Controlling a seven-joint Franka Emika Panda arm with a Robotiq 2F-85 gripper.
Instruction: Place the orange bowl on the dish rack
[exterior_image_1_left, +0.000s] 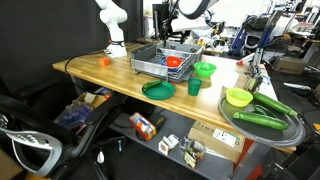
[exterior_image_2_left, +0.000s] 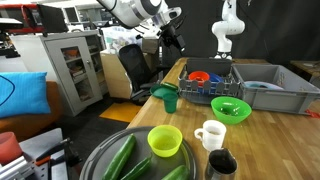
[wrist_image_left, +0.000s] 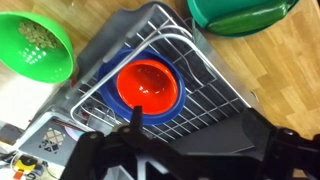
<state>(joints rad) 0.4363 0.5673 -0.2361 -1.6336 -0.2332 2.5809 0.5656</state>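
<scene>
**Position of the task item.** The bowl (wrist_image_left: 150, 85) sits upright inside the rack (wrist_image_left: 205, 95), nested in a blue dish (wrist_image_left: 118, 97) on the rack floor. The rack stands mid-counter (exterior_image_1_left: 100, 72), toward the back edge. The bowl's rim looks level in the wrist view. Whether it is fully down in the dish cannot be told.

**Gripper (wrist_image_left: 185, 140).** It hangs above the rack, clear of the bowl. The fingers (wrist_image_left: 270, 150) are spread wide with nothing between them. No contact with the bowl or the wires is visible.

**Assessment.** Placement appears complete. The step in hand is judged to be the retreat.

**Recommendations.**
- Keep the fingers apart; the tips already stand above the rack's raised sides. Travel sideways at this height or above.
- A sideways move at this height would not hook a wire, drag the rack or tip the bowl out of the dish.
- Avoid low passes over the green bowl (wrist_image_left: 35, 45), just beside the rack's short end.
- Likewise avoid the green plate (wrist_image_left: 240, 15), which lies between the rack and the front edge.
- The dish looks smooth, so a jolt would likely make the bowl slide. Keep the retreat slow.
</scene>
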